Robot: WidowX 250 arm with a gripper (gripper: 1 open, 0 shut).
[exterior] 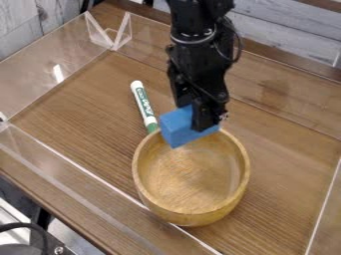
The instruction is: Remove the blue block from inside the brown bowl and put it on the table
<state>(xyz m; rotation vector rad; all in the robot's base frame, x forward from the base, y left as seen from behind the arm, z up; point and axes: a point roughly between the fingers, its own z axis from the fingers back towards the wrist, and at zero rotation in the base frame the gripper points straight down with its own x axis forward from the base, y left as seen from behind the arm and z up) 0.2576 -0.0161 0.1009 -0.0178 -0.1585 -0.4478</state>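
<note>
The end effector [194, 108] grips the blue block [188, 127] directly beneath it, over the far rim of the brown bowl [190, 204], so the coming move probably turns on bare tabletop [80, 129] lying left of the bowl

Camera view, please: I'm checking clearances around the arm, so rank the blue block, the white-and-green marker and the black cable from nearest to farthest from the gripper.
1. Blue block: between the fingers of the gripper.
2. White-and-green marker: just left of it in the picture.
3. Black cable: farthest, at the picture's lower left corner.
</note>
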